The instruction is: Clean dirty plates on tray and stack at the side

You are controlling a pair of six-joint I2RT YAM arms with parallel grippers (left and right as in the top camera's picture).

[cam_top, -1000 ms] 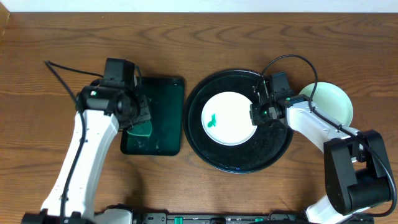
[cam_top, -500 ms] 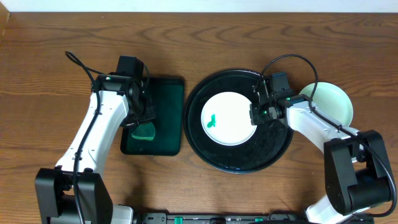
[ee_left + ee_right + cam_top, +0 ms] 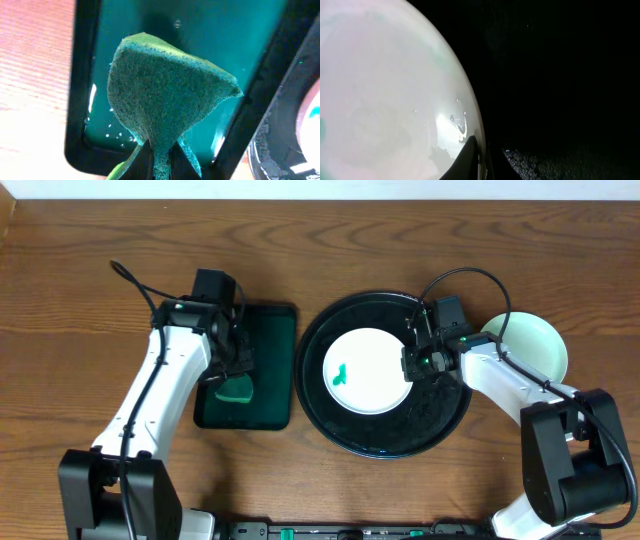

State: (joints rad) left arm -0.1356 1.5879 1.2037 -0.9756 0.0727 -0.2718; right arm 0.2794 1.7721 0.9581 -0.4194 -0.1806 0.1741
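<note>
A white plate (image 3: 368, 370) with a small green smear (image 3: 342, 373) lies on the round black tray (image 3: 385, 435). My right gripper (image 3: 410, 366) is shut on the plate's right rim. In the right wrist view its fingers (image 3: 470, 155) pinch the plate's edge (image 3: 385, 90) above the tray (image 3: 560, 75). A pale mint plate (image 3: 535, 345) rests on the table right of the tray. My left gripper (image 3: 232, 375) is shut on a green sponge (image 3: 236, 390) over the dark green rectangular tray (image 3: 270, 350). The left wrist view shows the sponge (image 3: 165, 95) squeezed between my left gripper's (image 3: 161, 157) jaws.
The dark green rectangular tray (image 3: 230, 30) holds water drops and sits just left of the black tray (image 3: 280, 150). Both arms' cables arch above the table. Bare wooden table lies to the far left and along the back.
My left arm has lowered its gripper slightly over the green tray, still holding the sponge. The right arm and the white plate have not moved.
</note>
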